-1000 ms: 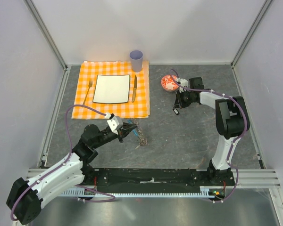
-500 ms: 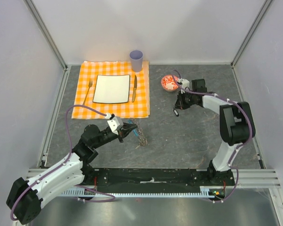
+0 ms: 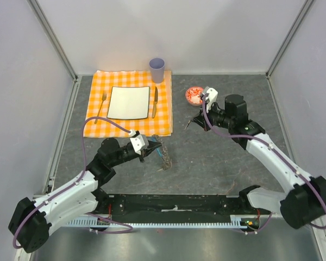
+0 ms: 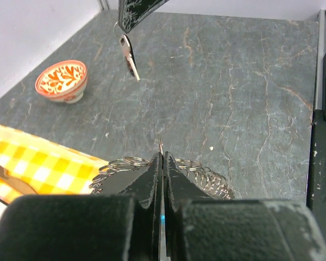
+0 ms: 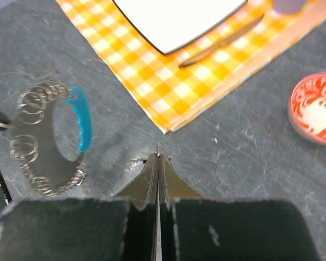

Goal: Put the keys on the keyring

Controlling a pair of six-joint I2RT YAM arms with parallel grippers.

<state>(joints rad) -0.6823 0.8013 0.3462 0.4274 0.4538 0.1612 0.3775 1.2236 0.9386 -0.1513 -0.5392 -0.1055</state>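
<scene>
My left gripper (image 3: 150, 148) is shut on the keyring (image 3: 164, 155), a loop of grey metal rings with a blue segment, held well above the grey table. In the left wrist view the rings (image 4: 205, 175) spread to both sides of the closed fingers (image 4: 152, 179). My right gripper (image 3: 199, 118) is shut on the key (image 3: 189, 123) and holds it in the air to the right of the keyring. The key (image 4: 129, 55) hangs below it in the left wrist view. In the right wrist view only a thin metal edge of the key (image 5: 157, 150) shows, with the keyring (image 5: 43, 142) at the left.
A red patterned bowl (image 3: 194, 95) stands behind the right gripper. An orange checked cloth (image 3: 128, 124) at the back left carries a white plate (image 3: 129, 102), a fork (image 3: 101, 106), a table knife (image 3: 155, 101) and a lilac cup (image 3: 157, 69). Walls enclose the table.
My right arm has swung left and toward the near side, carrying the key away from the bowl toward the keyring. My left gripper has shifted slightly right with the keyring.
</scene>
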